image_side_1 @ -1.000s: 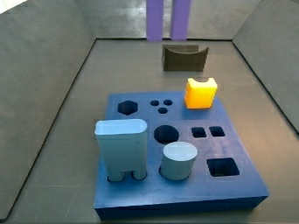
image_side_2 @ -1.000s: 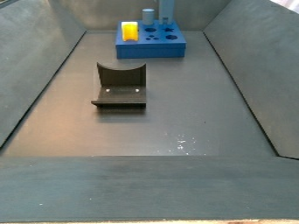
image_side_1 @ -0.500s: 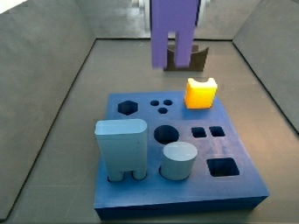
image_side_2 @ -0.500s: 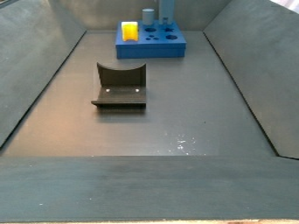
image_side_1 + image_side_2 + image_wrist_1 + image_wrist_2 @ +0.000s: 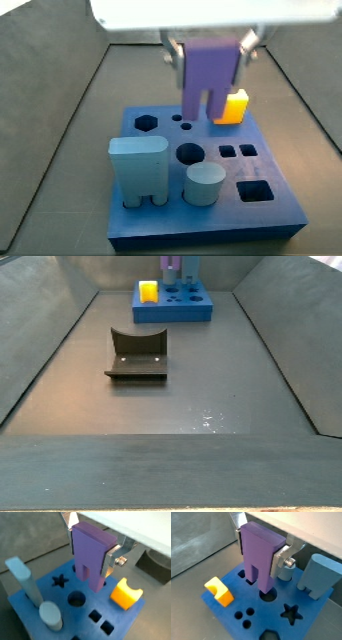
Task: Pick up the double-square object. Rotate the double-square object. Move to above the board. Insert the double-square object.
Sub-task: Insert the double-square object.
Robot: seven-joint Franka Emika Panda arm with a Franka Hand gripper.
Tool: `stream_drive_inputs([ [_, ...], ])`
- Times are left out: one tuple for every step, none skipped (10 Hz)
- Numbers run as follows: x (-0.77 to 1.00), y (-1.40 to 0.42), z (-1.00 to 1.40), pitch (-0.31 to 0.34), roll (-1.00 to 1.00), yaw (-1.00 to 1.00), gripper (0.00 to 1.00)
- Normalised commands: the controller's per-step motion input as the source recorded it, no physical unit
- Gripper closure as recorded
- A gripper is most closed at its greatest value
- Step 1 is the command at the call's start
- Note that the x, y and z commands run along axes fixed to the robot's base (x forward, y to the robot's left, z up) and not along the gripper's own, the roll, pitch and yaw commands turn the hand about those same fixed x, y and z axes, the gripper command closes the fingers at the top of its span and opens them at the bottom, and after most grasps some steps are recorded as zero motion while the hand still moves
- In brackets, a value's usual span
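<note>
No readable text, label or number shows anywhere.

A yellow notched block (image 5: 231, 106), a pale blue block (image 5: 138, 170) and a grey cylinder (image 5: 205, 184) stand on the blue board.

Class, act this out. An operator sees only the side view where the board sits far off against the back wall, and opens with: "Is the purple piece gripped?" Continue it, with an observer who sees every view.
Observer: Yes. In both wrist views the tool is shut on the double-square object.
Operator: Inserted?
Observer: No. In a side view its two legs hang above the board.
Operator: Where are the square holes?
Observer: The square holes lie beside the yellow block.
</note>
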Motion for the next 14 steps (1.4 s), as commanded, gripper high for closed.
stream_drive_inputs([
  [1.0, -0.38, -0.33, 0.074, 0.19, 0.0, 1.0],
  [1.0, -0.35, -0.29, 0.066, 0.16, 0.0, 1.0],
  [1.0, -0.02, -0.26, 0.14, -0.11, 0.0, 1.0],
  [1.0, 0.0, -0.29, 0.1, -0.36, 0.04, 1.0],
  [0.99, 0.0, -0.35, 0.0, -0.43, 0.02, 1.0],
  [1.0, -0.08, -0.4, -0.02, -0.28, 0.07, 1.0],
  [1.0, -0.11, -0.35, 0.0, -0.11, 0.08, 1.0],
  [1.0, -0.13, -0.14, 0.006, 0.0, 0.04, 1.0],
  [1.0, -0.17, 0.19, 0.18, 0.32, 0.0, 1.0],
  [0.97, -0.13, 0.32, 0.257, 0.43, 0.0, 1.0],
  [0.93, 0.0, 0.11, 0.22, 0.36, 0.0, 1.0],
  [0.71, 0.13, -0.14, 0.149, 0.0, 0.09, 1.0],
  [0.55, 0.33, -0.41, 0.0, -0.28, 0.15, 1.0],
  [0.6, 0.29, -0.41, -0.026, -0.55, 0.13, 1.0],
])
